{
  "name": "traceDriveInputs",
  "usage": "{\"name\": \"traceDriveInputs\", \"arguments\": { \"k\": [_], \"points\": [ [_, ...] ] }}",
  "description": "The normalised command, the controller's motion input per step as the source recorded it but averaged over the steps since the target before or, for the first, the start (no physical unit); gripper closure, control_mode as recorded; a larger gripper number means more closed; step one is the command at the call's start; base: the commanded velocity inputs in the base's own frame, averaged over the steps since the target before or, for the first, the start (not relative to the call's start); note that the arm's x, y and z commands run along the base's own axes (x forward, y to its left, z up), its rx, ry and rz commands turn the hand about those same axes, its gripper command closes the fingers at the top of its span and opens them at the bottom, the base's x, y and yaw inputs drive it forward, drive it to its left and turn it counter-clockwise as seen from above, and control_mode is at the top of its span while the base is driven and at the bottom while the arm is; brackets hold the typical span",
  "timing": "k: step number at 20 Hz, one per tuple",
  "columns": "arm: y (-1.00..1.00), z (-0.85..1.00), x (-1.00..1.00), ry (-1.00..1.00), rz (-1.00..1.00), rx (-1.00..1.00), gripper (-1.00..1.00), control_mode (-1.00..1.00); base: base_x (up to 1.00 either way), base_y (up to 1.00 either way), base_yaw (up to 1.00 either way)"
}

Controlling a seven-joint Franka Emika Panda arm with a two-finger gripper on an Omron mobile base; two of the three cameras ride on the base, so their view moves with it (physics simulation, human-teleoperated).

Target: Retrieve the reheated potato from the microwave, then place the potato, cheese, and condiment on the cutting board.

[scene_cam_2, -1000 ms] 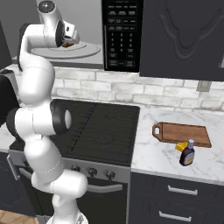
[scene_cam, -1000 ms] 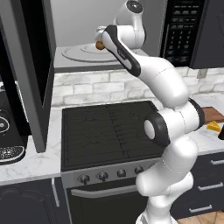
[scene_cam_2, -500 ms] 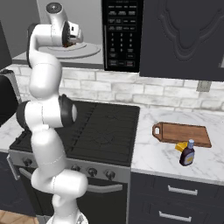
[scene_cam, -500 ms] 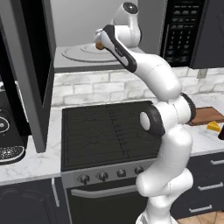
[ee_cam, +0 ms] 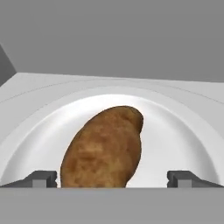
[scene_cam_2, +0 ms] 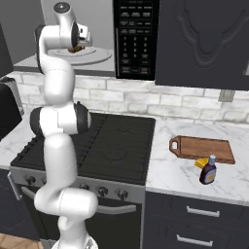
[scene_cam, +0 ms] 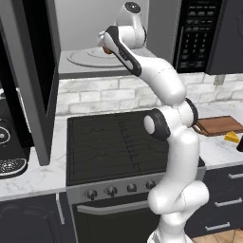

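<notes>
left base view: the gripper [scene_cam: 105, 46] is seen reaching into the open microwave [scene_cam: 95, 38], up on the far left above the stove [scene_cam: 114, 142]. A brown bit of the potato [scene_cam: 107, 50] is just visible at the hand, on the turntable [scene_cam: 85, 59]. The cutting board [scene_cam: 220, 126] and cheese [scene_cam: 231, 137] are sat on the right counter.

right base view: the hand is at the potato [scene_cam_2: 75, 48] inside the microwave [scene_cam_2: 73, 29]. The condiment [scene_cam_2: 208, 170] and cheese [scene_cam_2: 201, 163] are just near of the cutting board [scene_cam_2: 204, 148], none on it yet.

hand view: the potato [ee_cam: 103, 148] lies between the fingertips [ee_cam: 41, 178], jaws spread fully wide, nothing gripped. Contact can't be made out.

how to do it well: probably best if the hand is pushed a bit further so the pads land on the potato's thick middle, then squeezed gently. It's rounded, so it could roll on the plate [ee_cam: 183, 135] if clipped off-centre.
</notes>
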Motion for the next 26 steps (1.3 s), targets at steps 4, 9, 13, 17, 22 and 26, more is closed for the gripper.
{"name": "traceDriveInputs", "arguments": {
  "k": [4, 9, 13, 17, 22, 26],
  "points": [
    [0.13, 0.14, 0.31, 0.03, 0.03, 0.0, -1.0, -1.0, 0.0, 0.0, 0.0],
    [0.1, 0.0, 0.3, 0.09, 0.0, -0.01, -1.0, -1.0, 0.0, 0.0, 0.0],
    [0.09, 0.0, 0.15, 0.15, 0.0, -0.02, -1.0, -1.0, 0.0, 0.0, 0.0],
    [0.1, 0.0, 0.19, 0.14, 0.01, 0.0, -1.0, -1.0, 0.0, 0.0, 0.0],
    [0.08, -0.01, 0.08, 0.19, 0.01, 0.0, 1.0, -1.0, 0.0, 0.0, 0.0],
    [0.05, -0.02, 0.05, 0.22, 0.01, 0.0, 1.0, -1.0, 0.0, 0.0, 0.0]
  ]
}}
